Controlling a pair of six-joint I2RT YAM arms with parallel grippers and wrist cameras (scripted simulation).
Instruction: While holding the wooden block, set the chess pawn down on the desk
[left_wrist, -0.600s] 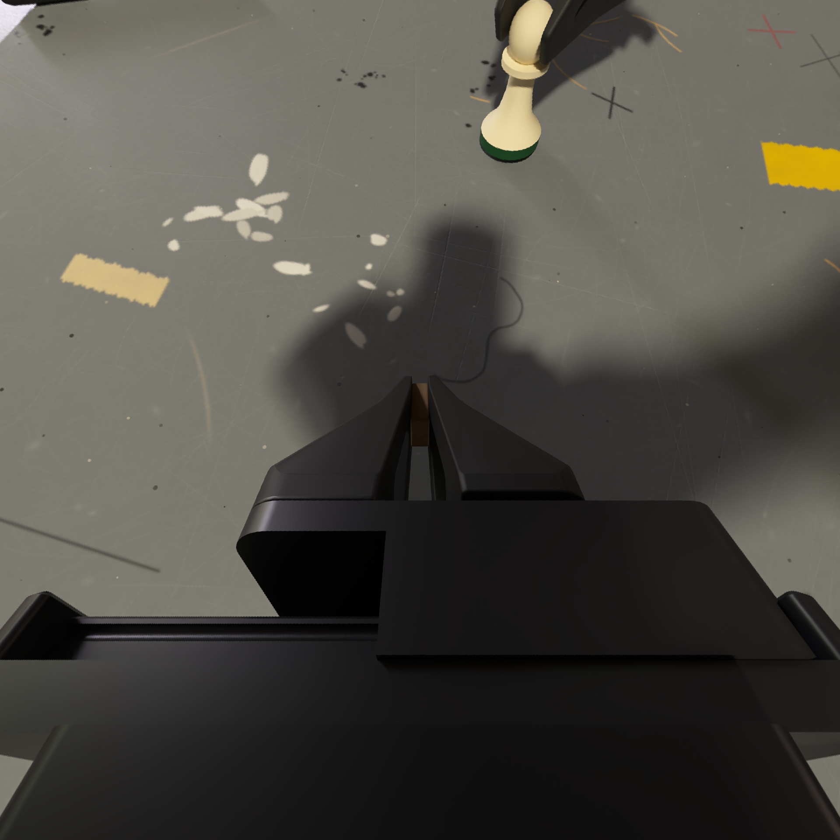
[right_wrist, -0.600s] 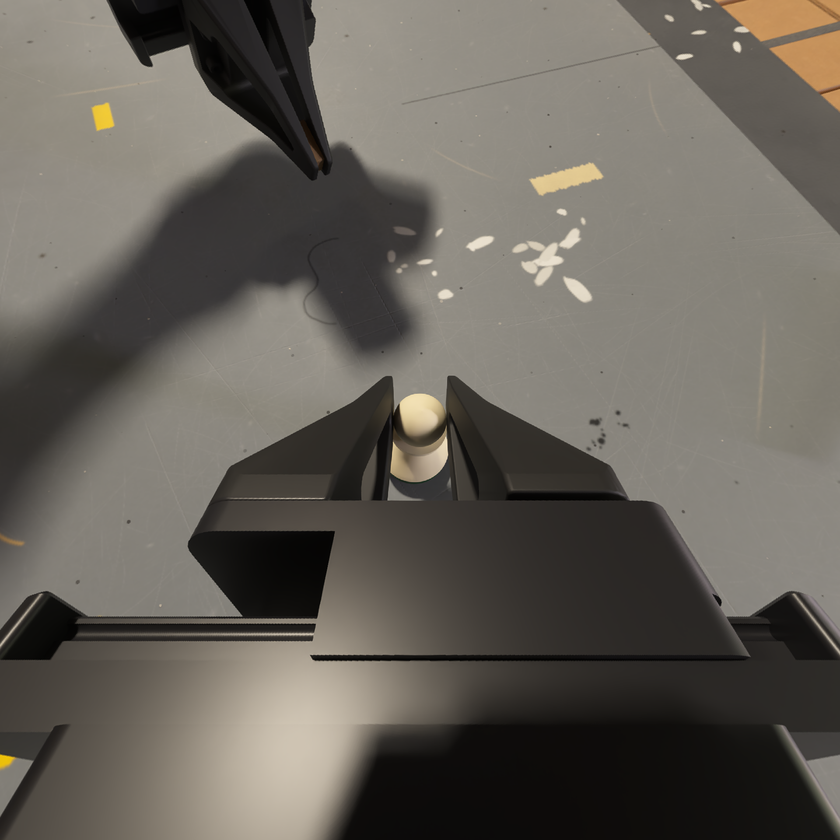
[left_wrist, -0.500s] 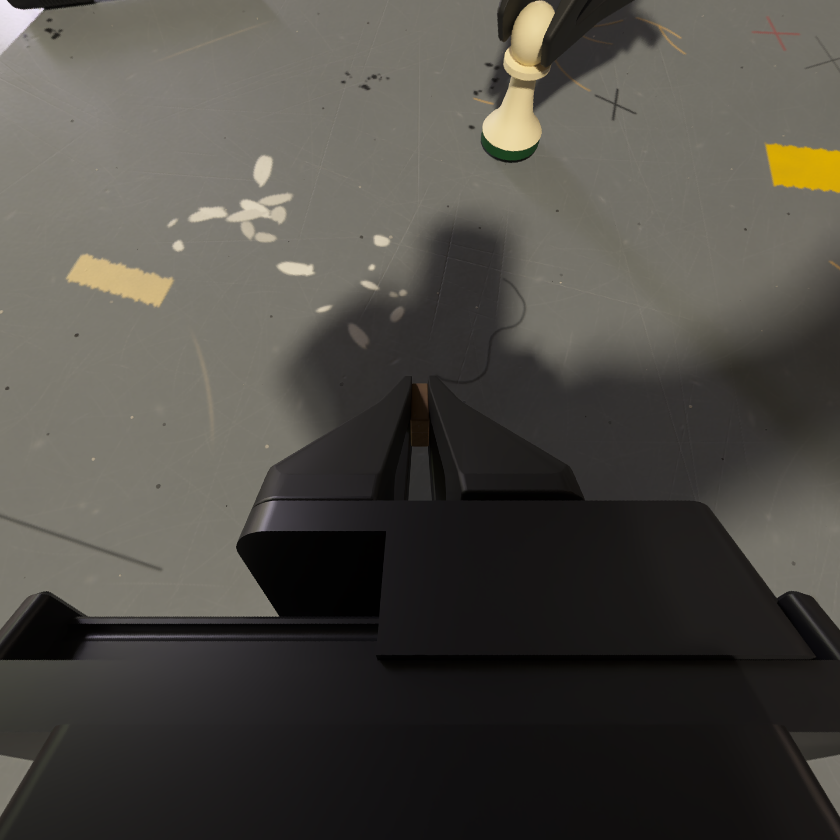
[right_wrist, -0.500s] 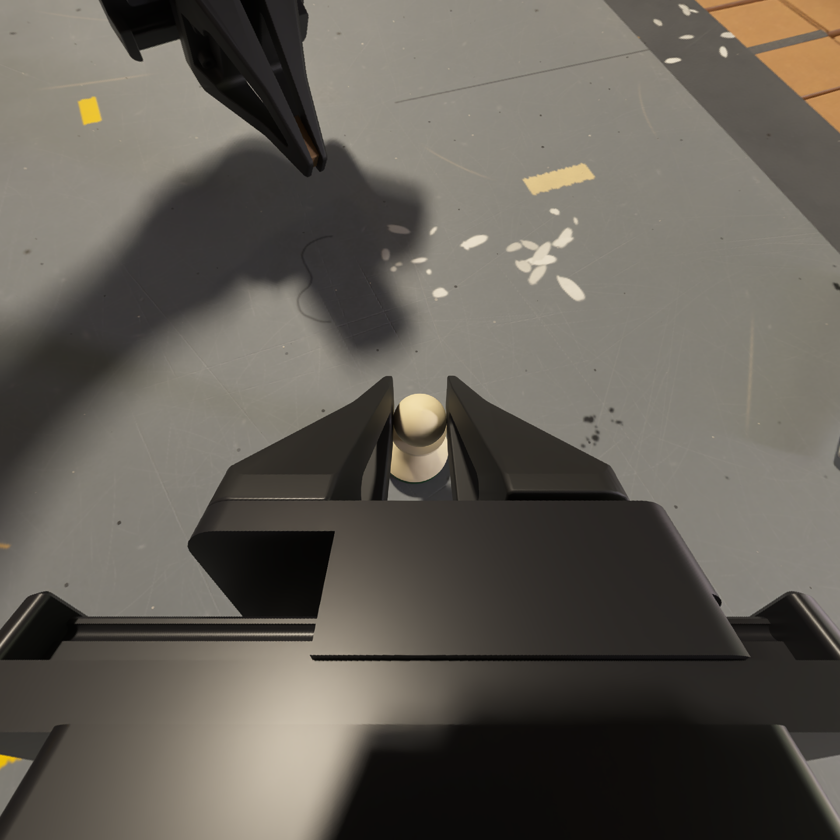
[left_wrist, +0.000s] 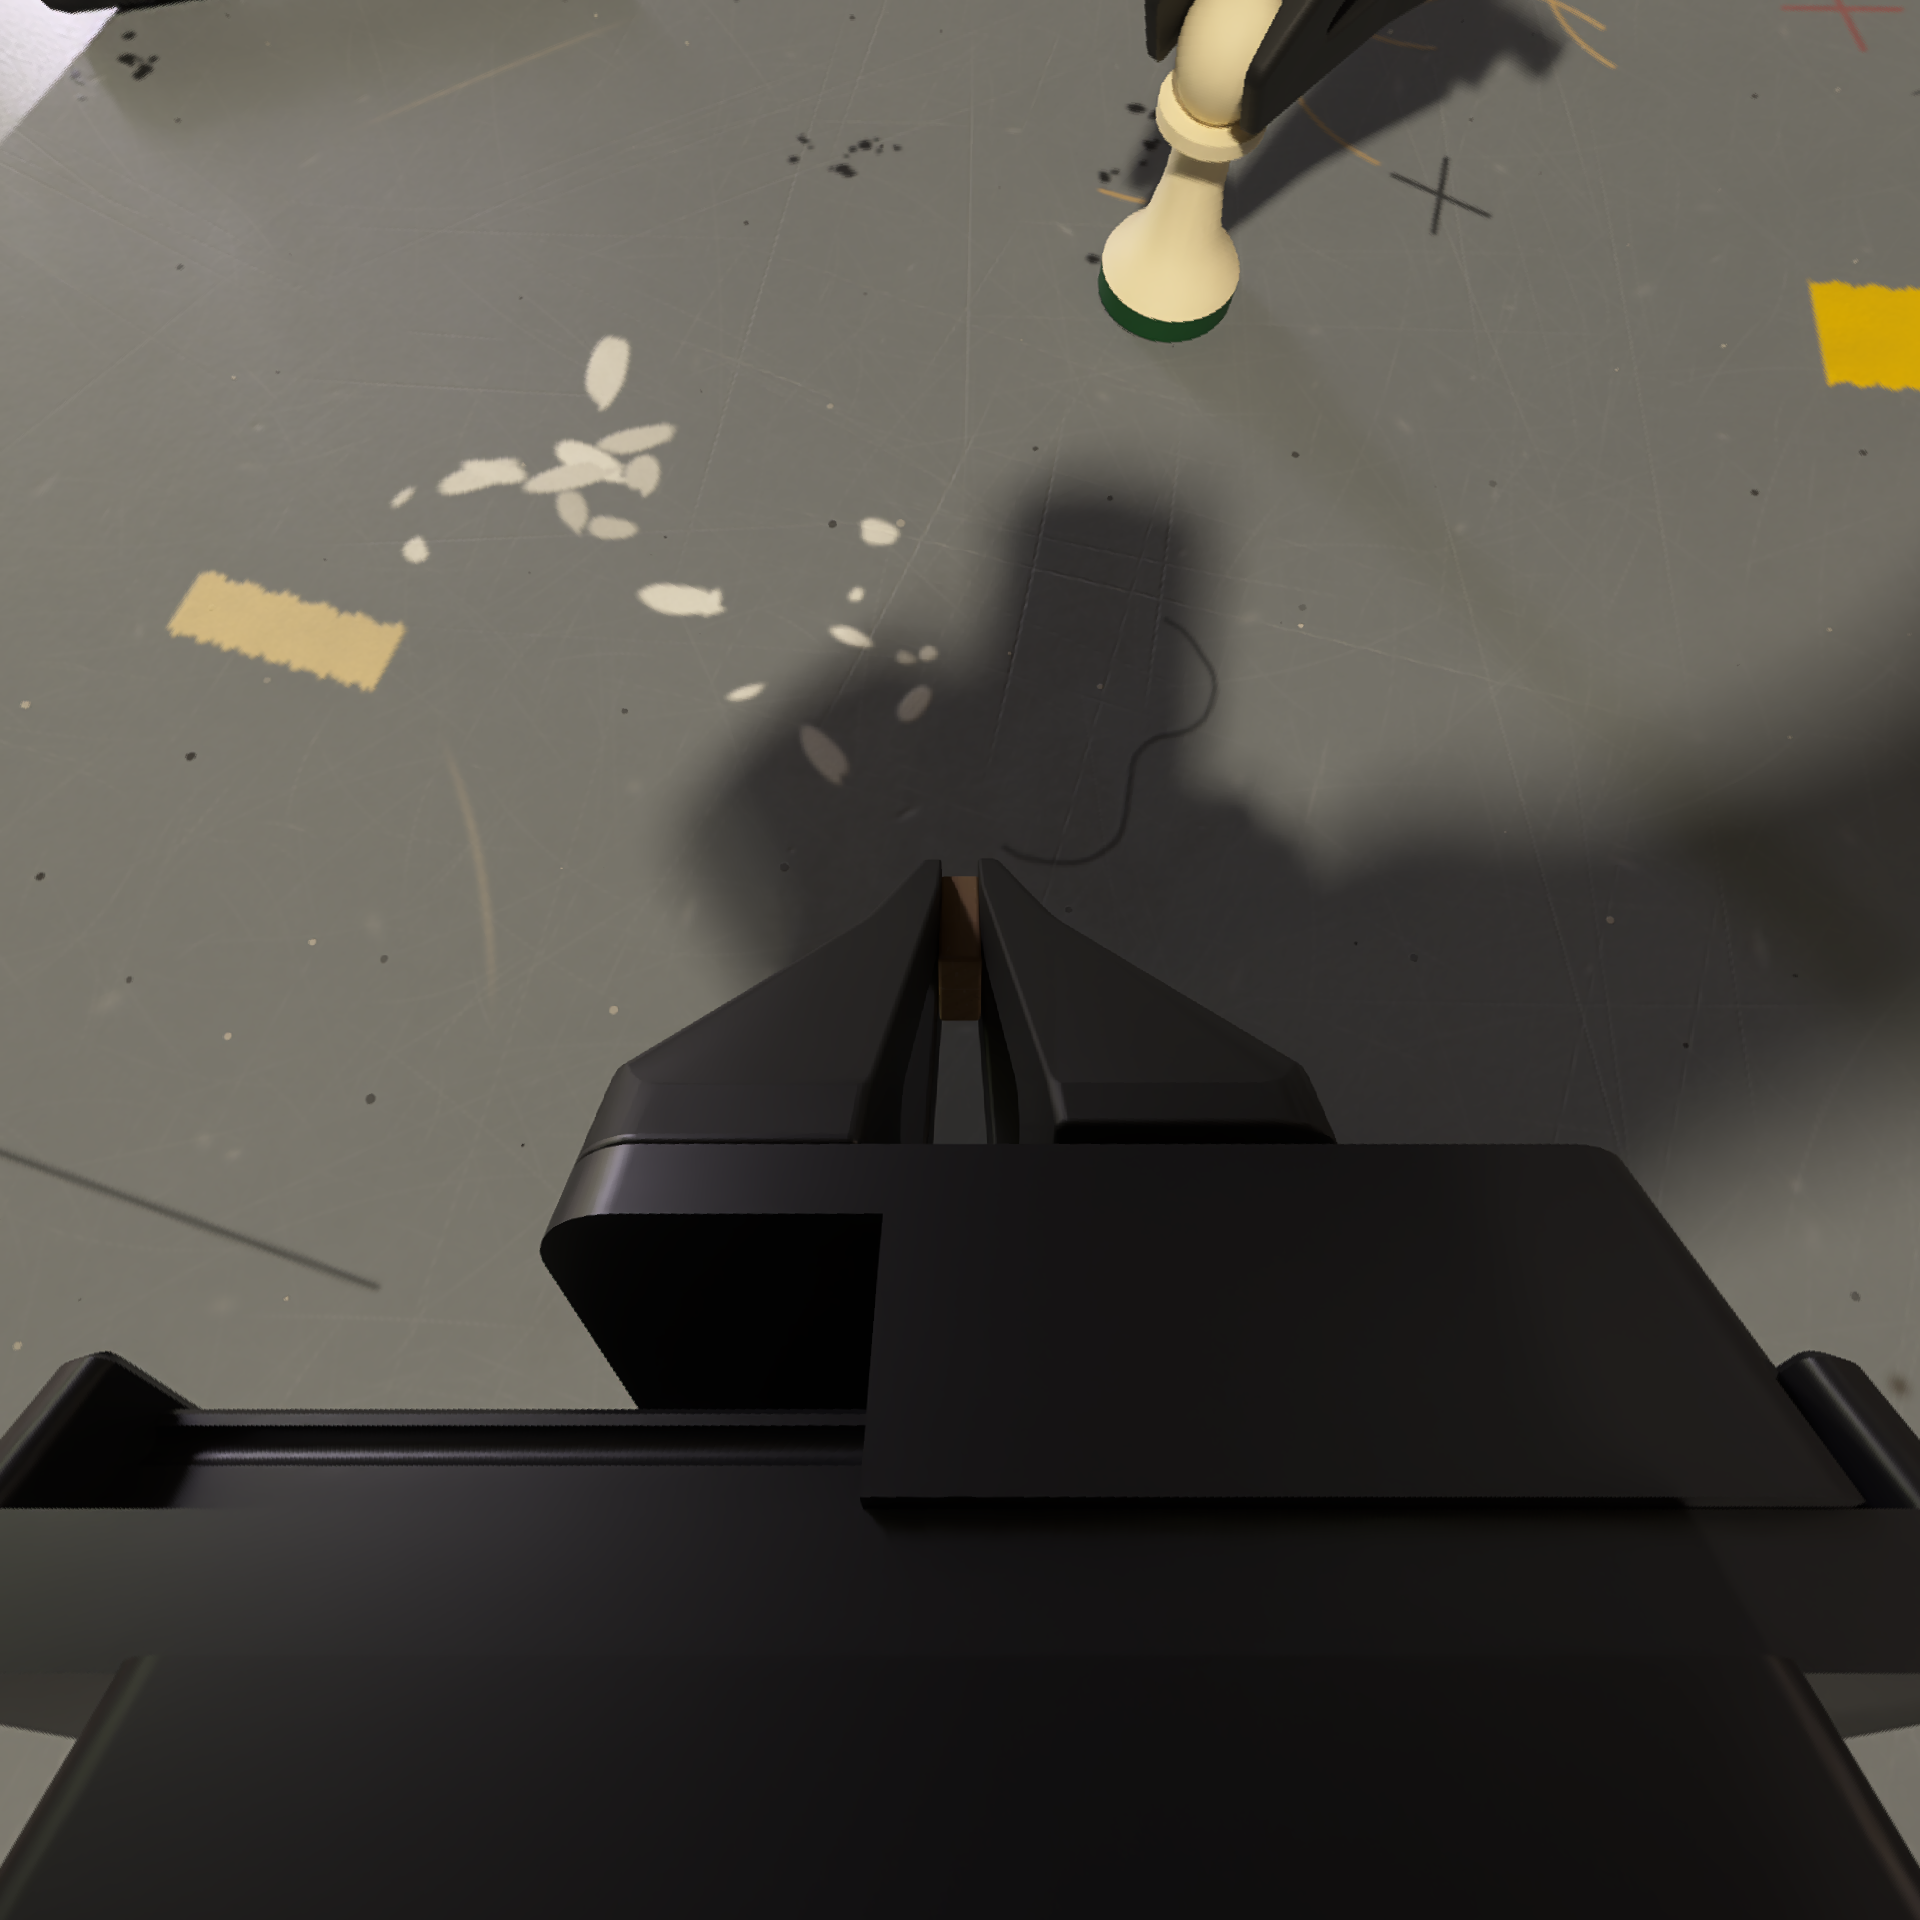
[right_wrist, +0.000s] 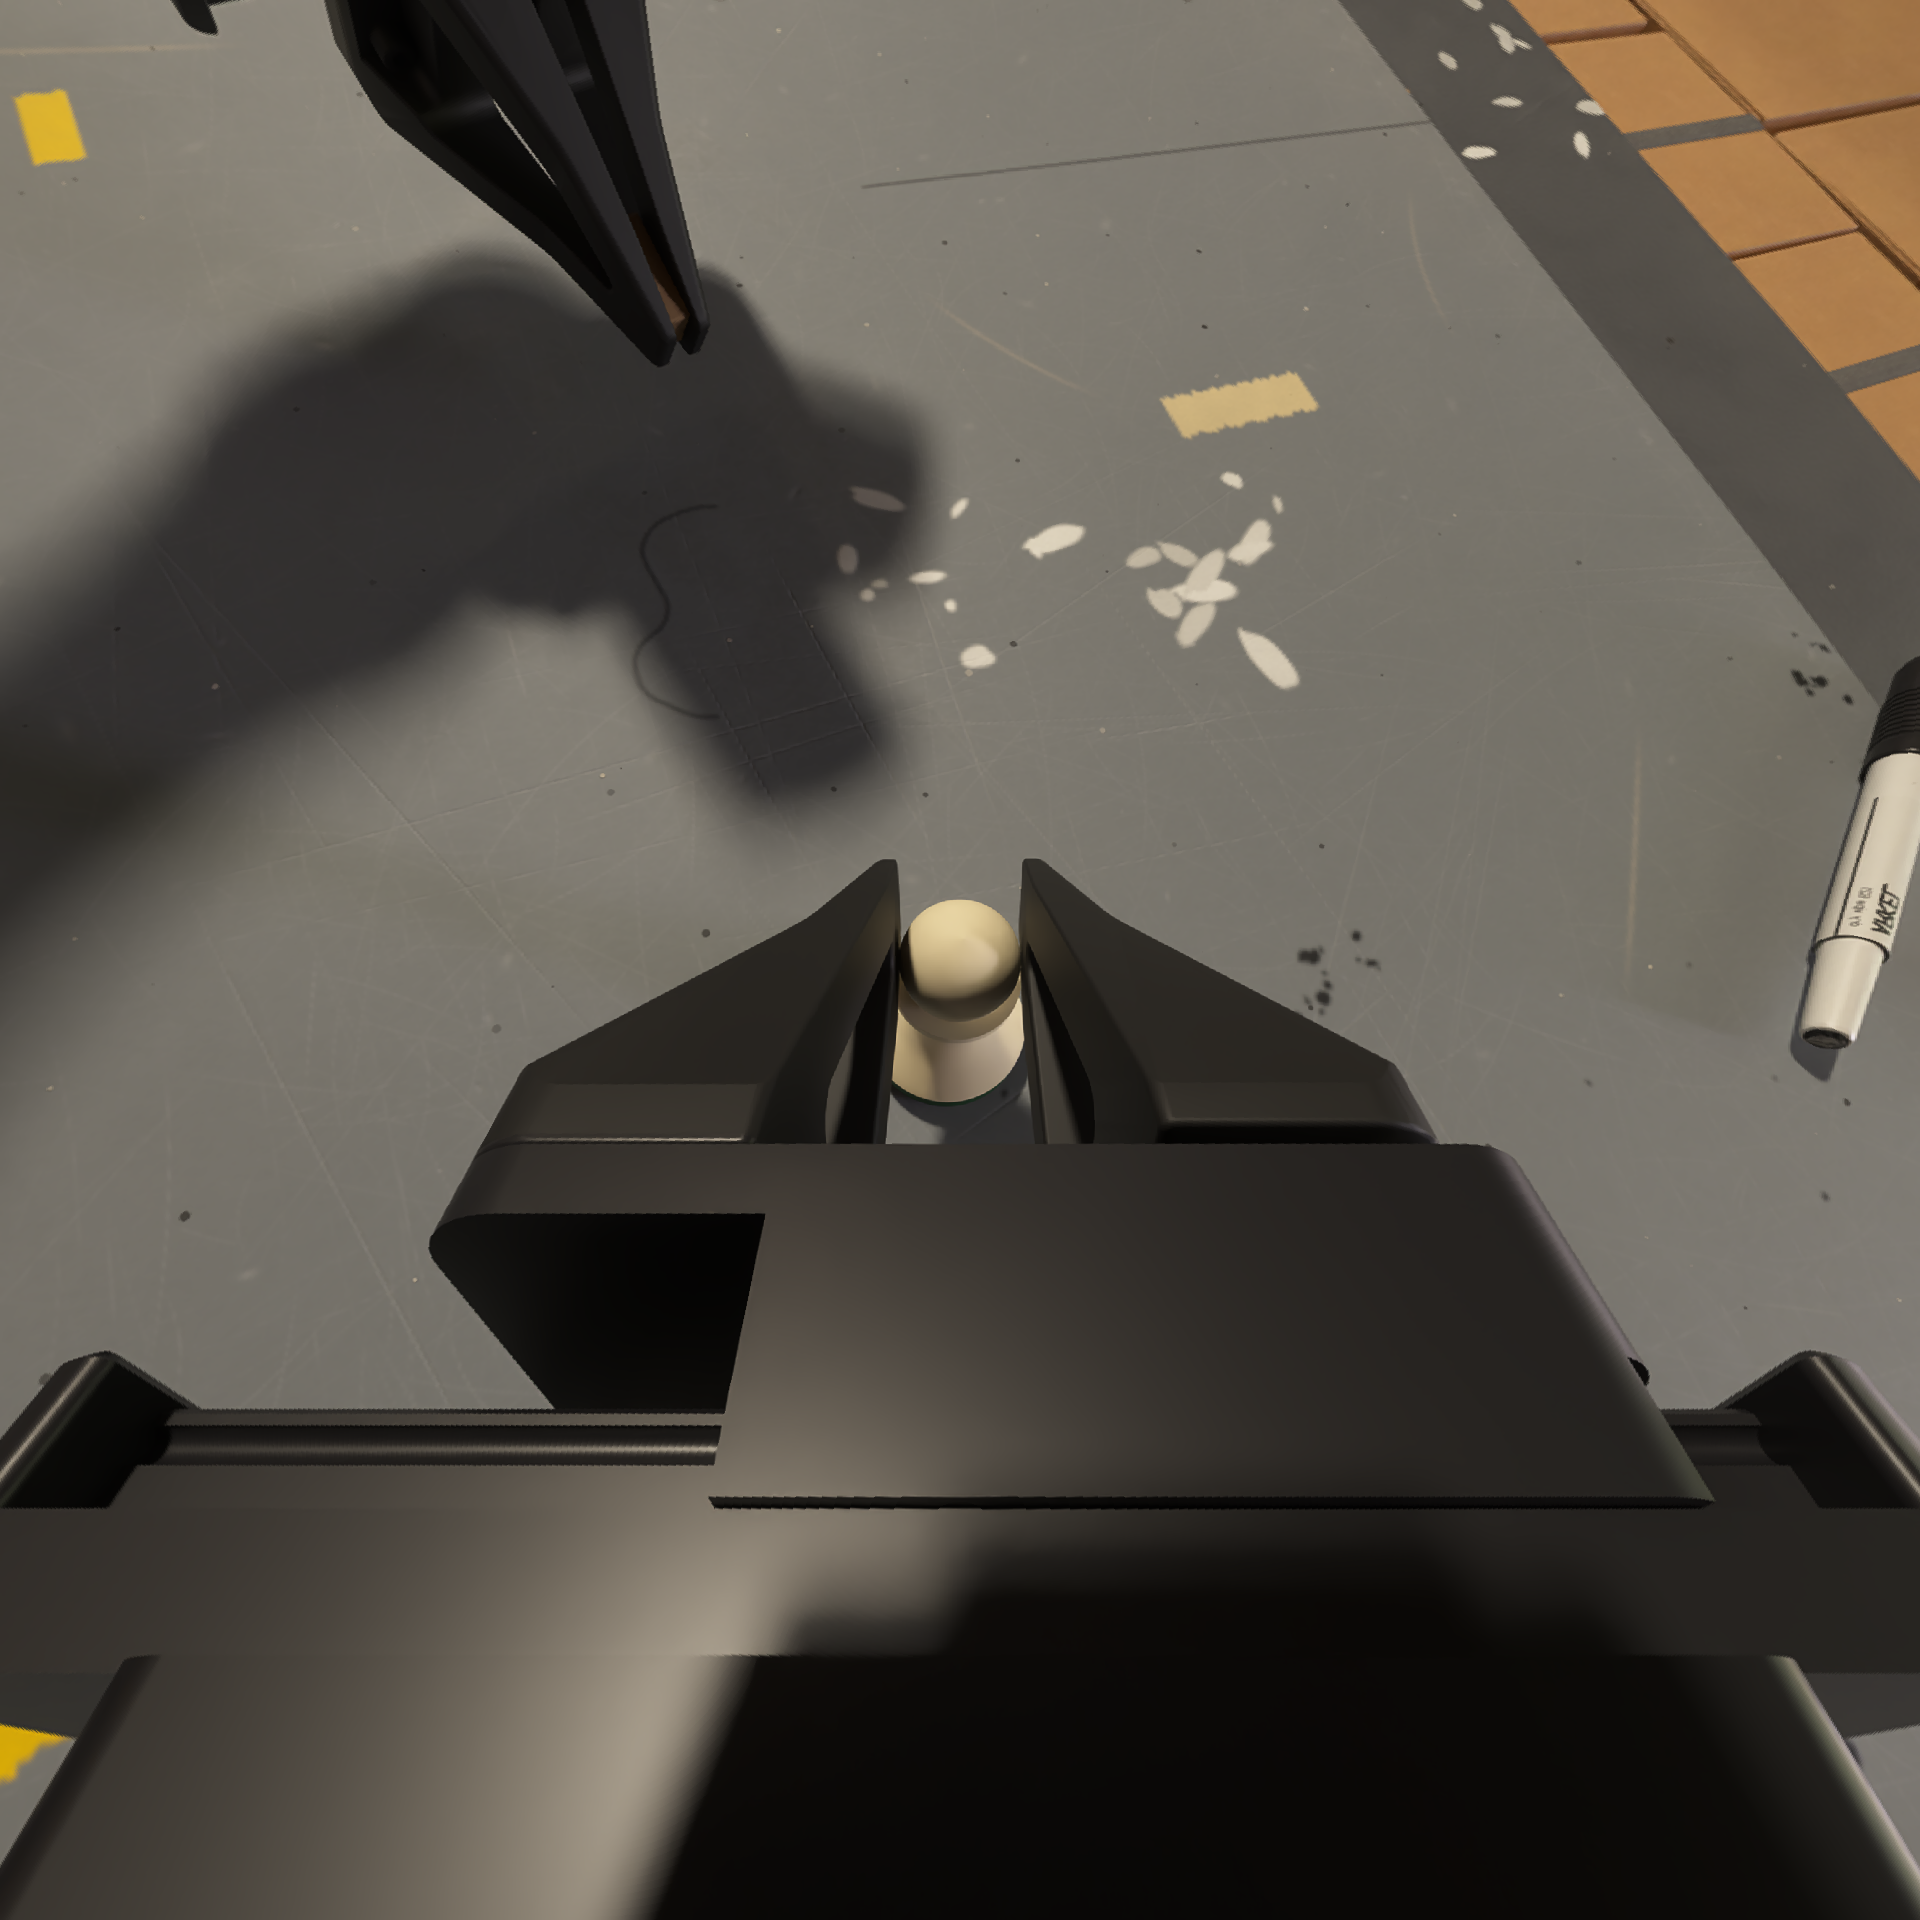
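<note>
Left gripper (left_wrist: 960, 883): fingers were closed on the wooden block (left_wrist: 959, 948), held above the desk (left_wrist: 312, 935).
Wooden block: only a thin brown edge was seen between the fingers.
Right gripper (right_wrist: 959, 883): fingers were clamped on the head of the chess pawn (right_wrist: 956, 997).
Chess pawn: was held upright, green base low; contact with the desk could not be told.
Marker (right_wrist: 1865, 873): was laid at the far right.

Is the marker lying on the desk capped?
Yes: in the right wrist view the marker lies on the desk with its black cap on the far end.
</note>
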